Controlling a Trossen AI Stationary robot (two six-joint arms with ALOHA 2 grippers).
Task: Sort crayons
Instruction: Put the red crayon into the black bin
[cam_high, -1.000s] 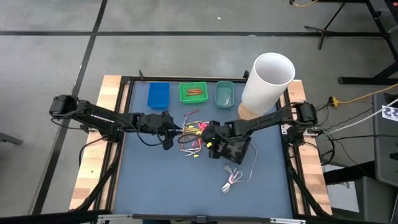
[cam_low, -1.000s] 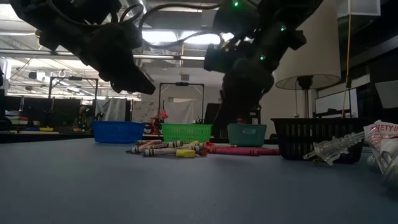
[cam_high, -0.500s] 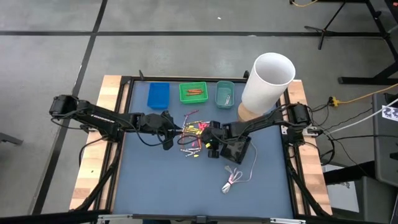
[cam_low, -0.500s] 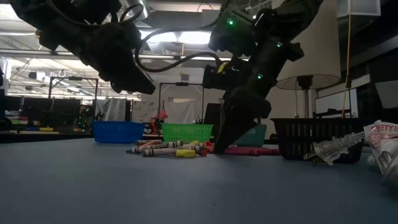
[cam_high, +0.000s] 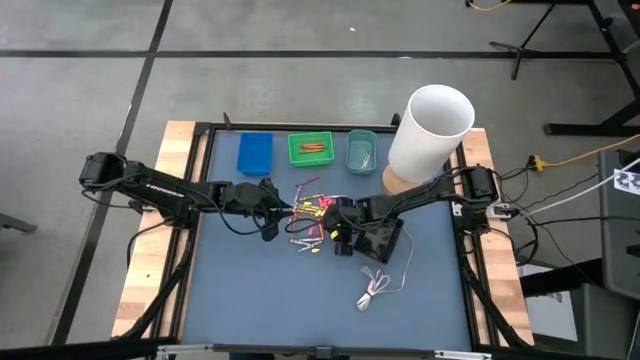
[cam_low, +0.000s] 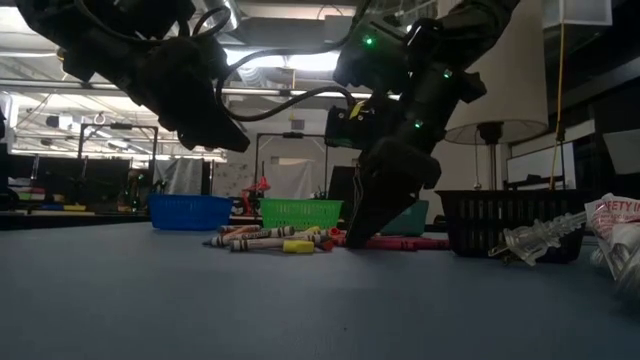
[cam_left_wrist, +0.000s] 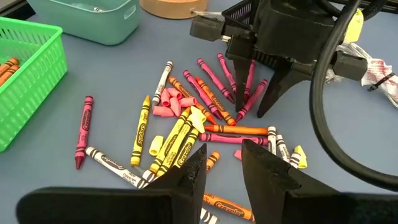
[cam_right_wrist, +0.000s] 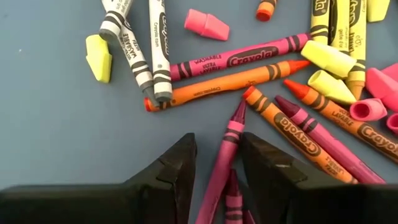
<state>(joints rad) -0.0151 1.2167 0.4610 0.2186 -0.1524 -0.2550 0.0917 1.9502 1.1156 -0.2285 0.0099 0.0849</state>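
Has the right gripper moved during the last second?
Yes. In the low view, the right gripper has come down to the table, its tips now below the green basket.

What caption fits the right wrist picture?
Right gripper, open, straddling a magenta crayon in the crayons.

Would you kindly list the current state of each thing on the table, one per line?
Left gripper: open, hovering above the crayon pile.
Right gripper: open, lowered astride a magenta crayon.
Loose wax crayons: scattered flat on the table.
Green mesh basket: holds orange crayons.
Teal plastic tray: contents too small to tell.
Blue basket: upright.
White cable: coiled.
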